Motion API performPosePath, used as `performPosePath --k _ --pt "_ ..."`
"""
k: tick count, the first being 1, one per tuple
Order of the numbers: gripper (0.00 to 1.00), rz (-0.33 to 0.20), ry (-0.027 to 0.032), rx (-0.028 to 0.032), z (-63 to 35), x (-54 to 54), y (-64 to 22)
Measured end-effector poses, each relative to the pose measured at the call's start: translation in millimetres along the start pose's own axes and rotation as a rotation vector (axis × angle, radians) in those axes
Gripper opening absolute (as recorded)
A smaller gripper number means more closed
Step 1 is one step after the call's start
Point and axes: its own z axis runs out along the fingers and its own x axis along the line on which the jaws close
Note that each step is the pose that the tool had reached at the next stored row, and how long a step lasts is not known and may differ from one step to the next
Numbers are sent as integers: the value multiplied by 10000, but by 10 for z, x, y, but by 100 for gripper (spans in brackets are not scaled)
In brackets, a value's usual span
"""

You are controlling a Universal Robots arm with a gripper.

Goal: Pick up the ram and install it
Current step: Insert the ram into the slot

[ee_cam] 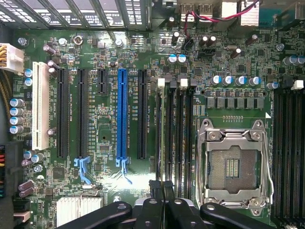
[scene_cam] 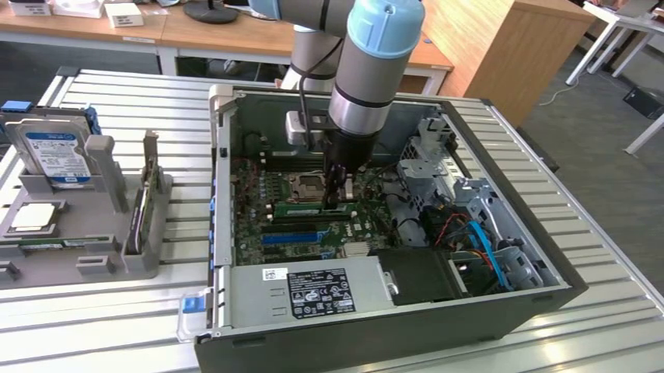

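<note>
The ram stands on edge in a motherboard slot beside the processor socket — inside the open computer case. The fingers are all but closed, pinching its upper edge near one end. The case lies on the slatted tabletop, a hard drive in a grey stand at the exterior view's left.
</note>
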Motion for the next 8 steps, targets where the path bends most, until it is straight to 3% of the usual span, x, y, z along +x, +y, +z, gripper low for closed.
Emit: performPosePath --k 8 --pt "12 -4 0 0 0 0 -1"
